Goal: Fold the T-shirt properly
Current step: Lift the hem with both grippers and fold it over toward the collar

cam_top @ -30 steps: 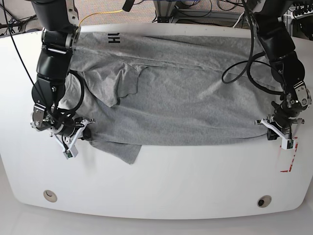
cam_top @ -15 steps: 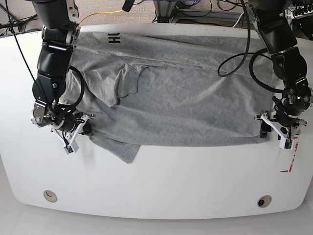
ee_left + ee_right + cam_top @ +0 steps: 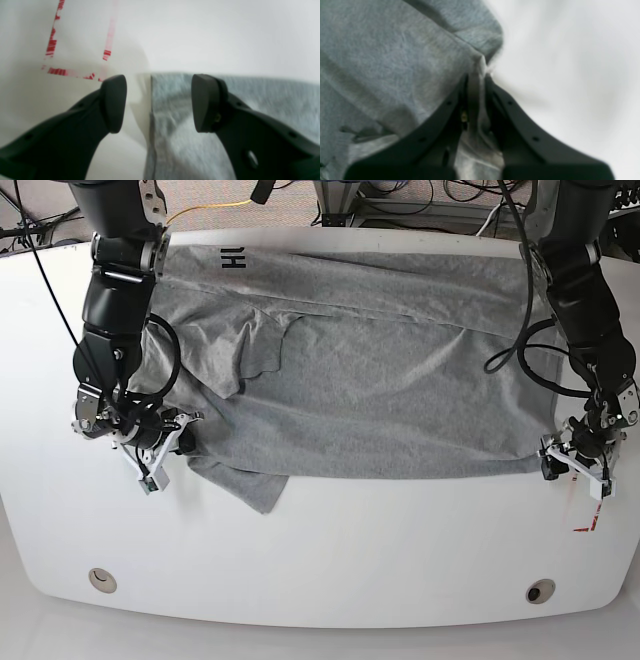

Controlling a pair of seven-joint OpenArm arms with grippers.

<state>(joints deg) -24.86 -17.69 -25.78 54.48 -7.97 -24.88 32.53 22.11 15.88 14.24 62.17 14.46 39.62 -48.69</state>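
Grey and wrinkled, the T-shirt (image 3: 380, 380) lies spread across the white table (image 3: 330, 560), its black lettering near the far edge. The right gripper (image 3: 475, 82) is pressed together, pinching a fold of its edge, while the left gripper (image 3: 158, 102) stands spread over the opposite edge, one finger above cloth, the other above bare table beside red tape marks (image 3: 56, 71)

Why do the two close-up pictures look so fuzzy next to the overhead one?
Left wrist view: the grey cotton T-shirt and red tape marks are smeared, while the near black fingers are crisper. Right wrist view: everything is soft, cloth and white table alike. Base view: evenly lit, sharp, with the table edges bowed.
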